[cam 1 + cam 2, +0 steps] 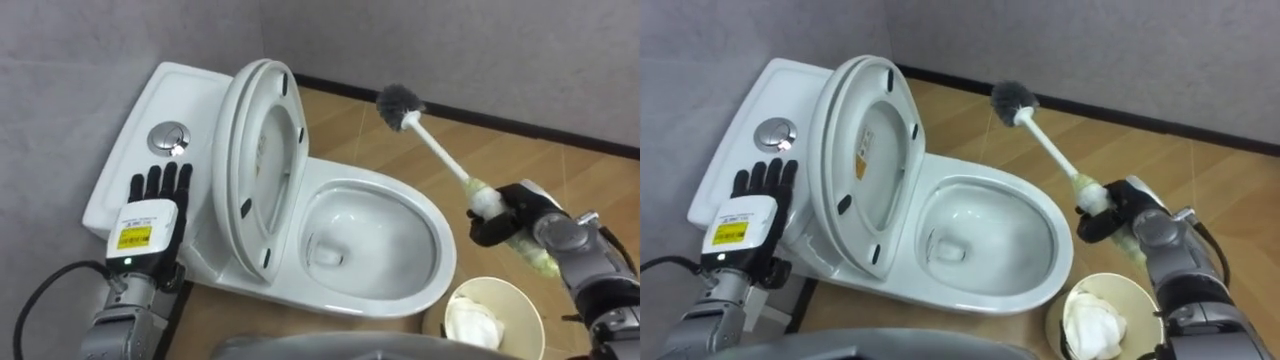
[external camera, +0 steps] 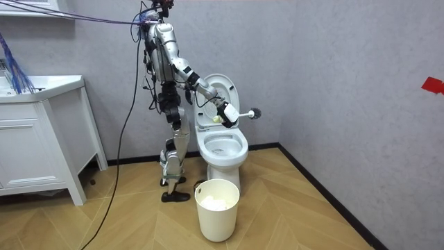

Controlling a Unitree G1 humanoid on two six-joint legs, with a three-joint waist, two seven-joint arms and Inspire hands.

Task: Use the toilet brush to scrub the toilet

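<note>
1. The white ceramic toilet (image 1: 447, 262) has its white lid and seat (image 1: 262, 150) both tipped up against the white cistern (image 1: 120, 150). The round chrome flush button (image 1: 168, 138) sits on top of the cistern.
2. The toilet brush (image 1: 440, 150) has a white stick, grey bristles and a pale green grip. It's up in the air, not in the bowl.
3. The right hand (image 1: 495, 225) is clamped round the green grip end, off the bowl's right rim. The stick slants up and away from it, so the grey bristle head (image 1: 400, 103) hangs past the far rim, over the wooden herringbone floor (image 1: 560, 170) near the grey wall.
4. The left hand (image 1: 150, 215) has its fingers straight and a little apart, holding nothing. It's over the cistern's near edge, just below the flush button. Can't tell if it's actually touching.
5. A round cream waste bin (image 1: 497, 281) with crumpled white paper (image 1: 470, 322) in it stands on the floor just beside the bowl's front right.
6. In the room view the robot stands upright next to the toilet, on the room view's left of it, with a white cabinet (image 2: 35, 139) further left.
</note>
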